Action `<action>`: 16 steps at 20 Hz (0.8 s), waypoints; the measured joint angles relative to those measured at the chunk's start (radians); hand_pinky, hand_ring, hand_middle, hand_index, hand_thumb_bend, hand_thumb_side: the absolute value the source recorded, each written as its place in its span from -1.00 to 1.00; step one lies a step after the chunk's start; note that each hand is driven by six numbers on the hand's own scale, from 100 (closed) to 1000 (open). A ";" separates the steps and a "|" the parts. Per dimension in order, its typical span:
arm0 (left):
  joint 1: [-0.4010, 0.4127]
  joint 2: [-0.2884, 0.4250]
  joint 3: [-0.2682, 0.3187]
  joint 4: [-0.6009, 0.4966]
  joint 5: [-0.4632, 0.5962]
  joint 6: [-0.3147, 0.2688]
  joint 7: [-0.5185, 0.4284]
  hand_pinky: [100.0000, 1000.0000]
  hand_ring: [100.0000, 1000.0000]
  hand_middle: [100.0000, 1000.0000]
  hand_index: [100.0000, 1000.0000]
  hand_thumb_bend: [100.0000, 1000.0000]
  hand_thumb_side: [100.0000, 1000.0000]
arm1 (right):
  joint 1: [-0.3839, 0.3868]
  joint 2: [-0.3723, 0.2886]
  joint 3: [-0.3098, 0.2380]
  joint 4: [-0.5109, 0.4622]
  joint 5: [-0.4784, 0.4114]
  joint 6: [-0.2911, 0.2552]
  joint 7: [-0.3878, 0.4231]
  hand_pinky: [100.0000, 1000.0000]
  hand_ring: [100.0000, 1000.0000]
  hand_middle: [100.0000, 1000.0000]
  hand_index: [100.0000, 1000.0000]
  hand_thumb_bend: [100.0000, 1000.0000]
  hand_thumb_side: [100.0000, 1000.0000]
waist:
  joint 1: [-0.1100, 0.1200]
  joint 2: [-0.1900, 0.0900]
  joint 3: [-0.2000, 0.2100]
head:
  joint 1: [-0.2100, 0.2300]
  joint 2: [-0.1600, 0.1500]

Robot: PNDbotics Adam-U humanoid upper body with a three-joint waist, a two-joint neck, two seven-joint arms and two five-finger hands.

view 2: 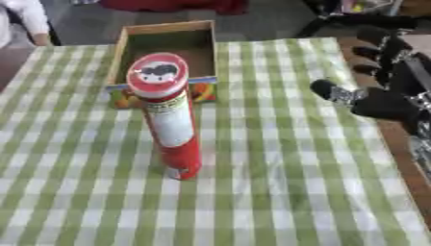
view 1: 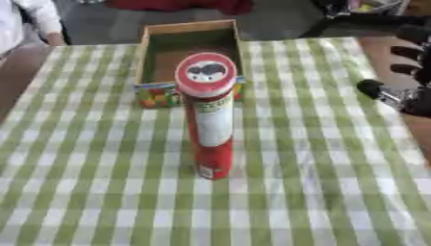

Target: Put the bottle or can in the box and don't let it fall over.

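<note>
Tall red can (view 1: 209,117) (cylindrical) upright before open box (view 1: 187,36).

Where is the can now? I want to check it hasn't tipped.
The can stands upright mid-table on the checked cloth, just in front of the open box.

Tall red can (view 1: 209,115) w/ white label, red lid, upright mid-desk. Open box (view 1: 187,43) just behind it, colourful front, near far edge.

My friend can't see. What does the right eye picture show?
A tall red can stands upright on a green checked tablecloth, with an open box just behind it. The robot's right hand, open, is off to the right, touching nothing.
</note>
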 measured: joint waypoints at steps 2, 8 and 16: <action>0.000 0.000 -0.001 0.000 0.000 0.002 -0.002 0.68 0.72 0.51 0.56 0.42 0.28 | -0.008 -0.004 0.015 -0.017 -0.008 0.007 0.029 0.75 0.87 0.91 0.87 0.23 -0.76 | -0.001 0.000 0.001 | 0.000 0.000; 0.000 0.000 -0.005 0.000 0.001 0.008 -0.006 0.68 0.73 0.51 0.56 0.42 0.28 | -0.031 -0.009 0.059 -0.042 -0.032 0.030 0.097 0.74 0.87 0.91 0.87 0.22 -0.75 | -0.002 0.000 0.006 | -0.003 0.000; -0.002 0.000 -0.010 0.000 0.001 0.014 -0.010 0.68 0.73 0.51 0.55 0.42 0.28 | -0.072 0.012 0.127 -0.047 -0.058 0.074 0.174 0.75 0.88 0.92 0.88 0.23 -0.73 | -0.008 0.000 0.012 | -0.006 0.001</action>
